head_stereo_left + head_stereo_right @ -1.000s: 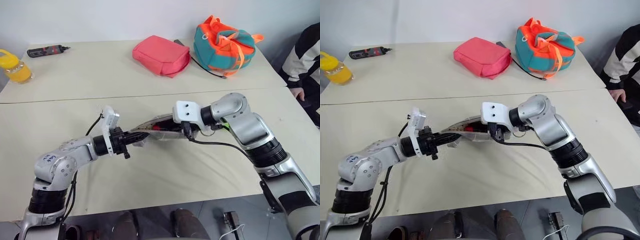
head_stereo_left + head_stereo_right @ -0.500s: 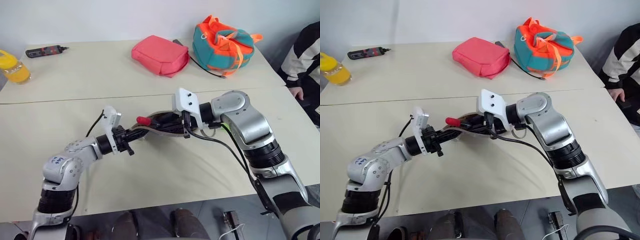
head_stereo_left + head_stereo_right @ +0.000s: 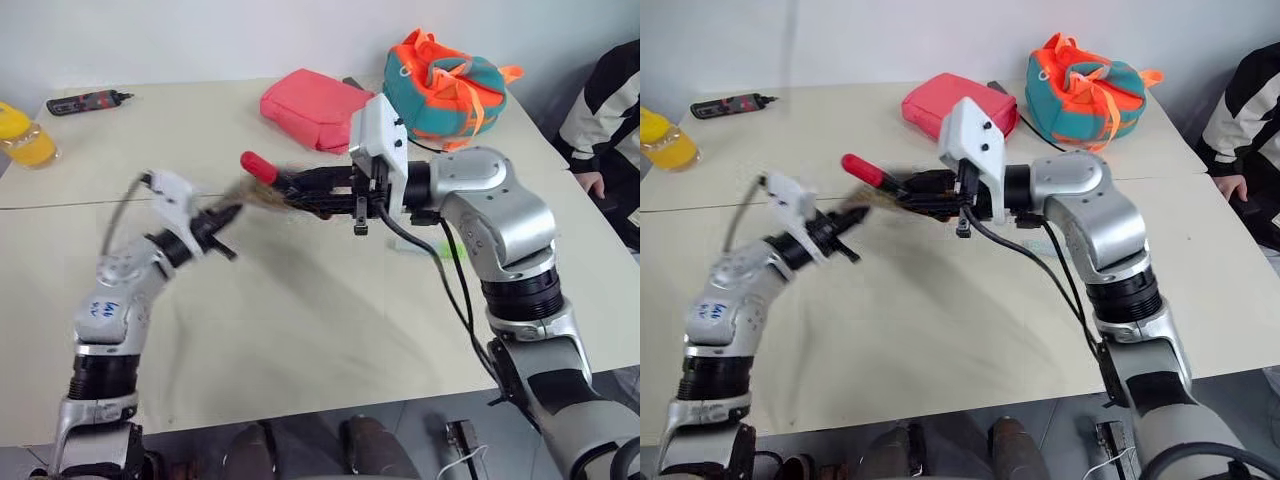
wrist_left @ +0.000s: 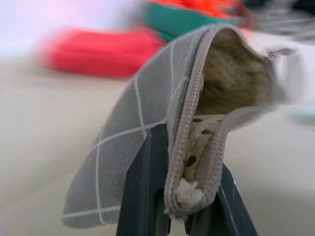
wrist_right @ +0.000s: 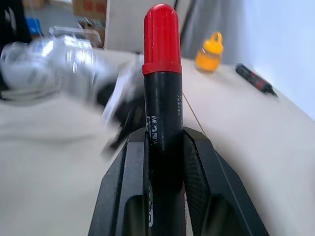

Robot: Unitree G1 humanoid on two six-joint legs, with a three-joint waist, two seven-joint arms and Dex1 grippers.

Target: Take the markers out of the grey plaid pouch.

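**Markers: black one out of pouch, held in right gripper**

Black marker (image 5: 162, 98) with red cap clamped between the right gripper (image 5: 165, 142) fingers, held level above the table (image 3: 300, 320), red end pointing to the robot's left. White print on its barrel, too small to read. Grey plaid pouch (image 4: 147, 132) pinched at its zipper end by the left gripper (image 4: 182, 177), jaws closed on the fabric; mouth gapes, dotted lining showing. Pouch hangs just beside the marker's red tip, apart from it. Blue scribble on the left forearm, unreadable. Pale mint marker (image 3: 452, 250) lies on the table below the right arm.
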